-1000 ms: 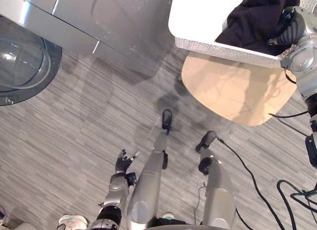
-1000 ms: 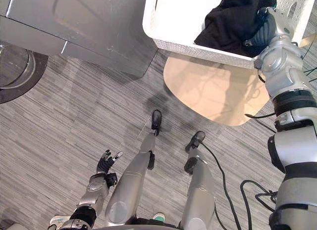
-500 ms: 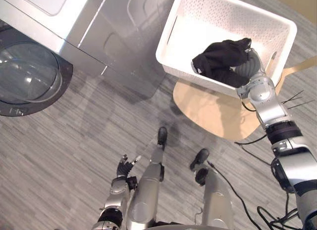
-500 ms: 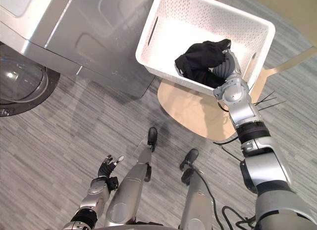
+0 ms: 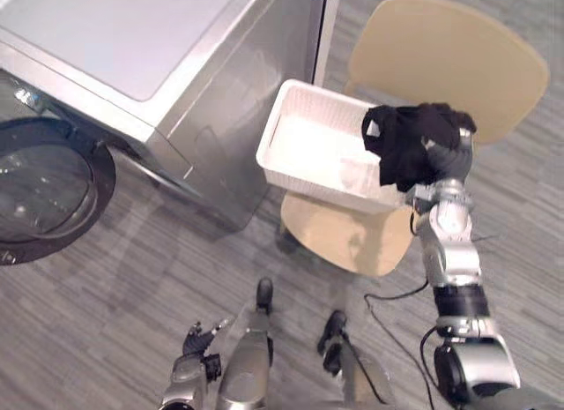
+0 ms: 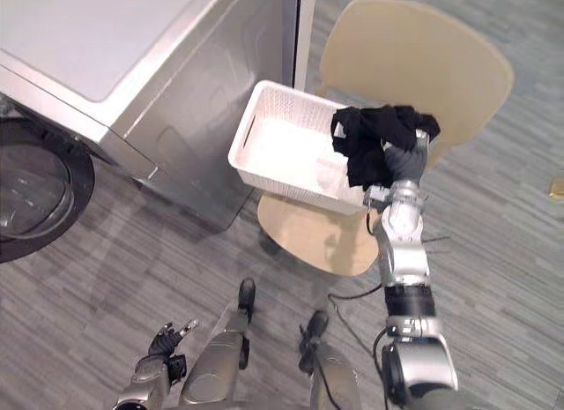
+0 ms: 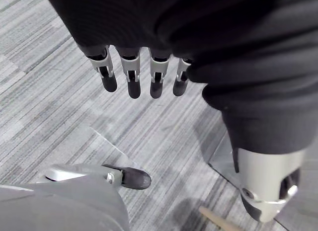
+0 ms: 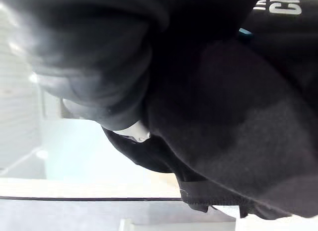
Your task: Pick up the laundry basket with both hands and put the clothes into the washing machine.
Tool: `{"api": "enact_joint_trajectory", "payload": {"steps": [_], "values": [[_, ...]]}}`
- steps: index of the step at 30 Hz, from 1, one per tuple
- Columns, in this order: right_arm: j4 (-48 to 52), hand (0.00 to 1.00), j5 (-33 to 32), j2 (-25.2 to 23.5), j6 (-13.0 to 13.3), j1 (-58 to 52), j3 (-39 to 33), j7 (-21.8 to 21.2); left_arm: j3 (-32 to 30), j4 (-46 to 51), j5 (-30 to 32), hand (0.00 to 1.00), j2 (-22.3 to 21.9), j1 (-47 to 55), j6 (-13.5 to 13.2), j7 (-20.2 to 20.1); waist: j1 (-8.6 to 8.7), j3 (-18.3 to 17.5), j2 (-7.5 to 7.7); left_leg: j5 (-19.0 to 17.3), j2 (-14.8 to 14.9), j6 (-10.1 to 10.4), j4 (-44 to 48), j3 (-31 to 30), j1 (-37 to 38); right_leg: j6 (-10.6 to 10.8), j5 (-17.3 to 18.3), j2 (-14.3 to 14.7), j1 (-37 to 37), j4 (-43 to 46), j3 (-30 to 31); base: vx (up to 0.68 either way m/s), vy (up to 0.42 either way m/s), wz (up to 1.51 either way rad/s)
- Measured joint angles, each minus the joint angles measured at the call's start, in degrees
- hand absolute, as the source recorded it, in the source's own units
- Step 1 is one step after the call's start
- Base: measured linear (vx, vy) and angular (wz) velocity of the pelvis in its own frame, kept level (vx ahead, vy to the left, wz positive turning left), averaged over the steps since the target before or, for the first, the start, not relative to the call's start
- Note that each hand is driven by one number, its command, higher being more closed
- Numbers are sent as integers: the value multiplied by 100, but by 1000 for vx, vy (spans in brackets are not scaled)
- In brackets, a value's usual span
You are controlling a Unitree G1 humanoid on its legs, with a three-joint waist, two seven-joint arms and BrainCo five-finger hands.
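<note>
The white laundry basket (image 5: 308, 179) stands on the seat of a beige chair (image 5: 352, 238). One short end of the basket is close to the side wall of the silver washing machine (image 5: 132, 48). The other end is under the right hand (image 5: 448, 163). This hand is raised over that end and its fingers are closed around a black garment (image 5: 405, 141). The garment hangs in a bunch above the rim, and I cannot tell if it touches the basket. Inside the basket the white bottom shows.

The round glass door (image 5: 44, 198) of the machine is far to the left, well apart from the basket. Between the door and the chair lies a wide open stretch of grey striped floor (image 5: 115, 313). The left hand (image 5: 196, 341) hangs low over this floor with straight fingers (image 7: 130, 77), and it holds nothing.
</note>
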State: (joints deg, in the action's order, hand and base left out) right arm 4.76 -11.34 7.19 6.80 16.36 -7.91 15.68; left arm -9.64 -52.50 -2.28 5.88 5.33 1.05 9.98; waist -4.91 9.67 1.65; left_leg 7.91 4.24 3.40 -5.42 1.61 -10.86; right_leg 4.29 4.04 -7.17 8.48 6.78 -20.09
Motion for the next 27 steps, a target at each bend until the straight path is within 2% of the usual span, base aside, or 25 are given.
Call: {"api": "enact_joint_trajectory", "payload": {"steps": [2, 7, 9, 11, 12, 13, 14, 15, 17, 18, 21, 22, 23, 24, 25, 26, 27], "values": [[311, 100, -34, -68, 112, -193, 9, -173, 2, -12, 84, 0, -4, 118, 2, -1, 95, -155, 4, -49, -17, -5, 0, 14, 152, 21, -33, 9, -208, -141, 4, 86, 14, -6], [675, 100, -216, -139, 193, -439, 90, -473, 1, -39, 87, 0, 17, 217, -2, -2, 100, -268, 67, -61, -17, -5, 2, 164, 451, 16, -67, 18, -440, -198, 166, 54, 8, -18], [722, 100, -208, -160, 202, -517, 148, -527, 6, -12, 86, 0, 13, 232, -4, -8, 106, -268, 64, -61, -19, -5, 6, 146, 519, 23, -44, 19, -368, 82, 276, -8, 14, -10], [836, 100, -113, -167, 201, -626, 103, -550, 3, 9, 101, 0, 7, 169, -5, -11, 158, -265, 59, -110, -14, -76, 65, 13, 469, 142, 33, 25, -292, 361, 415, -33, 12, 35], [991, 100, 19, -189, 202, -701, 77, -547, -9, 21, 158, 0, 8, 63, -12, -9, 163, -260, 52, -117, 29, -91, 128, -66, 329, 298, 244, 19, -246, 648, 676, -32, 3, 62], [1035, 100, 86, -235, 205, -694, 61, -529, -22, 40, 197, 0, 21, 30, -27, -4, 164, -258, 58, -113, 30, -91, 170, -136, 282, 203, 543, -51, -122, 1111, 863, -28, -27, 79], [1058, 100, 190, -310, 235, -689, 71, -460, -132, 158, 200, 0, 31, 24, -39, 2, 157, -269, 105, -111, -18, -86, 328, -268, 215, 236, 803, -121, -83, 1879, 1057, -30, -78, 75], [1060, 100, 292, -359, 250, -677, 148, -439, -253, 250, 196, 0, 0, 27, -39, 14, 86, -323, 173, -117, -79, -86, 537, -324, 48, 289, 929, -110, -228, 2007, 1239, -55, -114, 67], [1061, 100, 302, -364, 289, -479, 325, -401, -388, 450, 178, 0, -42, 29, -81, 48, -67, -351, 207, -114, -96, -82, 880, -337, -354, 214, 1154, -33, -369, 1376, 1369, -150, -182, 34], [1065, 100, 301, -351, 298, -319, 433, -365, -444, 571, 168, 0, -179, 52, -112, 92, -188, -318, 98, -64, -23, -10, 994, -363, -577, 75, 1289, 86, -448, 946, 1307, -208, -188, 20], [1075, 100, 307, -272, 299, -471, 507, -282, -309, 856, -5, 0, -635, 361, -130, 155, -179, -335, -465, 47, 268, 41, 701, -632, -701, -148, 1124, 467, -403, 1008, 817, -268, -146, 57], [1076, 100, 311, -227, 295, -503, 515, -273, -232, 895, -57, 0, -674, 411, -130, 154, -162, -354, -516, -72, 331, 12, 519, -491, -670, -243, 1060, 502, -392, 963, 689, -246, -107, 90], [1079, 100, 340, -179, 291, -483, 500, -252, -90, 972, -102, 0, -686, 419, -130, 136, -104, -351, -403, -682, 308, -269, 398, -99, -694, -355, 940, 321, -394, 715, 462, -174, -59, 82], [1078, 100, 369, -176, 293, -444, 500, -258, -59, 1060, -99, 0, -704, 429, -138, 130, -55, -317, -354, -672, 254, -300, 601, -21, -786, -379, 887, 233, -367, 683, 364, -196, -88, 86], [1081, 100, 388, -162, 292, -422, 497, -279, 4, 1164, -100, 0, -699, 479, -153, 121, -48, -320, -278, -664, 153, -303, 1404, 19, -937, -402, 796, 77, -301, 684, 289, -133, -114, 51], [1082, 100, 414, -123, 292, -432, 504, -307, 6, 1232, -100, 0, -697, 523, -151, 123, -44, -334, -300, -689, 125, -323, 2114, 22, -916, -408, 722, 42, -283, 664, 268, -138, -113, 31], [1082, 100, 420, -102, 290, -447, 565, -345, 7, 1419, -104, 0, -691, 630, -154, 124, -42, -352, -328, -879, 183, -351, 2833, 61, -730, -408, 676, 70, -263, 662, 255, -84, -53, 26]]}}
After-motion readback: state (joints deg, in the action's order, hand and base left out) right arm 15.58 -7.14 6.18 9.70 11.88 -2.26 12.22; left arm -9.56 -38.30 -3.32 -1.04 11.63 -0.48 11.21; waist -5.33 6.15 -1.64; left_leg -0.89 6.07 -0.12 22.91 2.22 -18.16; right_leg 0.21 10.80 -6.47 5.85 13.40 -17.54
